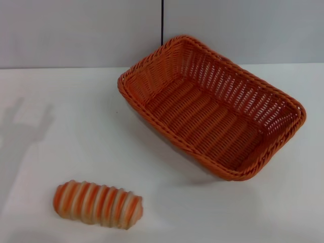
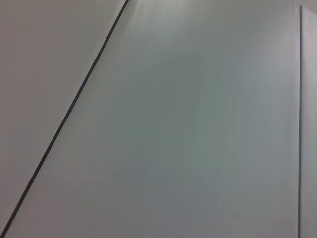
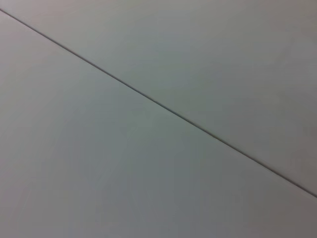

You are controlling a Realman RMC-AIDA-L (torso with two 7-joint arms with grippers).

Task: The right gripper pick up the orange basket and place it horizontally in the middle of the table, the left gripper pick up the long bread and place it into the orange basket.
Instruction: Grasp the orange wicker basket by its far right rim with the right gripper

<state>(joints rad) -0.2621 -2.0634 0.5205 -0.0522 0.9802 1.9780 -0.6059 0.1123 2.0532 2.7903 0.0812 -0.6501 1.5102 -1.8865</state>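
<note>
My left gripper is open; the right one doesn't show in any view, so can't tell its jaw state; both wrist cams see only blank grey panels w/ a dark seam. Big orange woven wicker basket (image 1: 212, 109) sits skewed diagonally at the far right of the white tabletop (image 1: 61, 111), empty. Small orange-and-cream striped ridged loaf (image 1: 97, 204) lies near left, well apart. Judgement: nothing started yet; basket needs squaring to the middle first so the loaf has a target.

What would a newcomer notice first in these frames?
The big orange basket draws the eye first: it sits empty at an angle on the far right of the white table. Next comes the small striped bread, lying alone near the front left, well apart from the basket. The right gripper doesn't show in any view; both wrist cameras see only plain pale panels.
</note>
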